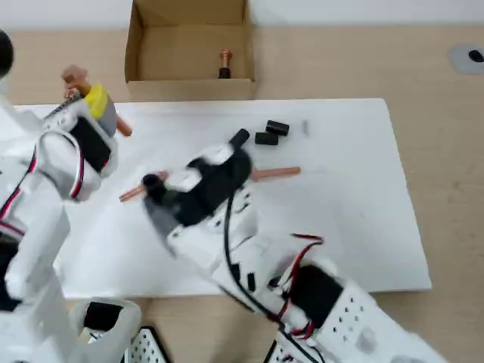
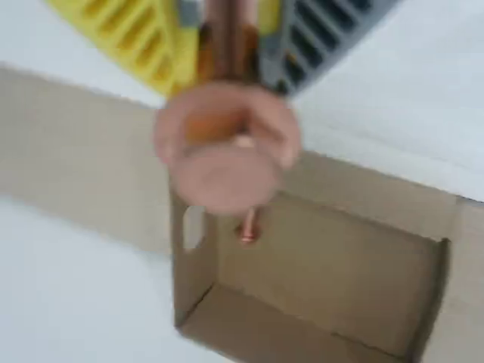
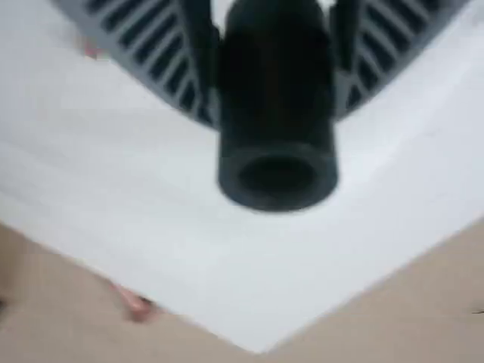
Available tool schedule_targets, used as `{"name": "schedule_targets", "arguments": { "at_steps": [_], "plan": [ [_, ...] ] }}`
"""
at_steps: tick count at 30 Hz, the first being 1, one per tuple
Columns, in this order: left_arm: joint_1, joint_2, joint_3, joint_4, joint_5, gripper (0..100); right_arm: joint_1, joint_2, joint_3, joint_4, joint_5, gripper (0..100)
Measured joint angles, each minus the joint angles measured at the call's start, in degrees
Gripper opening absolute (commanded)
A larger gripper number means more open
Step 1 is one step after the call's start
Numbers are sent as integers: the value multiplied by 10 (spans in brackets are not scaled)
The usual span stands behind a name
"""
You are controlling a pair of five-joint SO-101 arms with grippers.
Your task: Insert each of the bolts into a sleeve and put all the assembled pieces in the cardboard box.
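Two loaded: left hand [image 2: 227,68] clamps a bolt [image 2: 227,144] (upper left in high view), right hand [image 3: 276,91] grips a sleeve [image 3: 276,151].

Sleeved bolt [image 1: 224,64] inside open cardboard box [image 1: 144,45]; two loose black sleeves [image 1: 266,138] side by side; bare copper bolt [image 1: 276,173] lying flat nearby.

Piece [image 1: 224,63] in box [image 1: 189,90]; sleeves [image 1: 277,128] on mat [image 1: 348,212]

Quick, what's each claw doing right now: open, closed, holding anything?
Left claw: closed, holding a copper bolt.
Right claw: closed, holding a black sleeve.
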Motion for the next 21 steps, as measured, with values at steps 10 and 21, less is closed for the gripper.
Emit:
{"name": "schedule_targets", "arguments": {
  "at_steps": [10,21],
  "plan": [
    [87,-69,86,-4,-32,5,-10,-2,13,-31,0,9],
    [84,-288,178,-4,-171,5,-10,-2,33,-33,0,9]
  ]
}}
